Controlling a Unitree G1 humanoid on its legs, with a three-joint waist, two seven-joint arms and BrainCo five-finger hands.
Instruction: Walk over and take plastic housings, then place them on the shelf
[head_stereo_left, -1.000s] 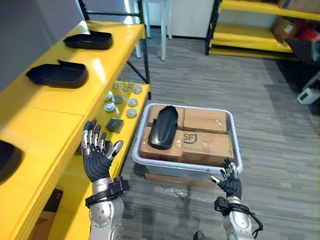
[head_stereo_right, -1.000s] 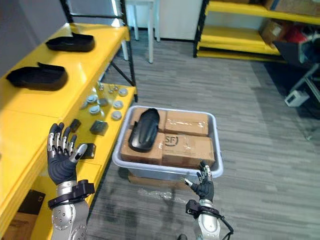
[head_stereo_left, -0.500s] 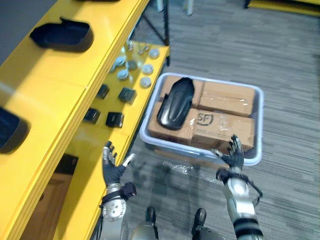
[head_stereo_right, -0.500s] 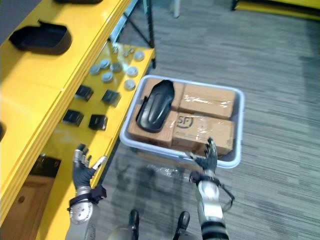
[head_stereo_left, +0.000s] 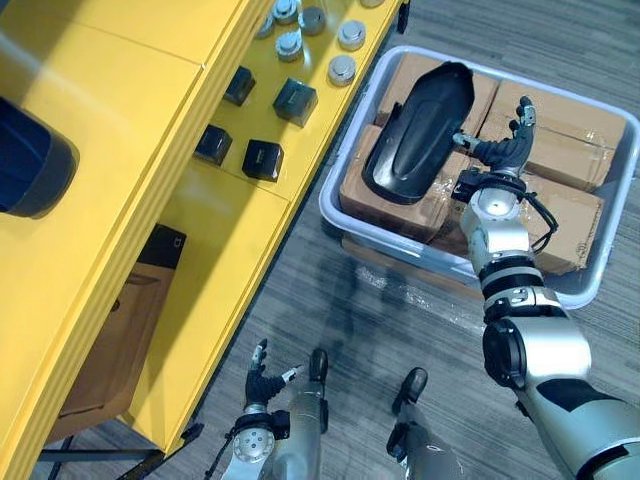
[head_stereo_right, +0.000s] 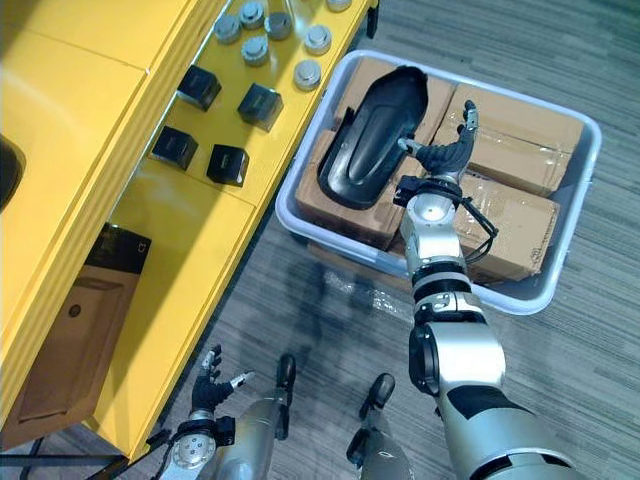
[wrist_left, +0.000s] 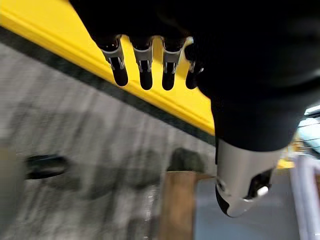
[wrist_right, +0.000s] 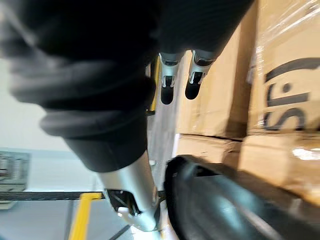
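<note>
While fingers (head_stereo_left: 524, 110) of right hand (head_stereo_left: 498, 155) spread — one housing (head_stereo_left: 415, 130), one bin (head_stereo_left: 342, 160)
</note>
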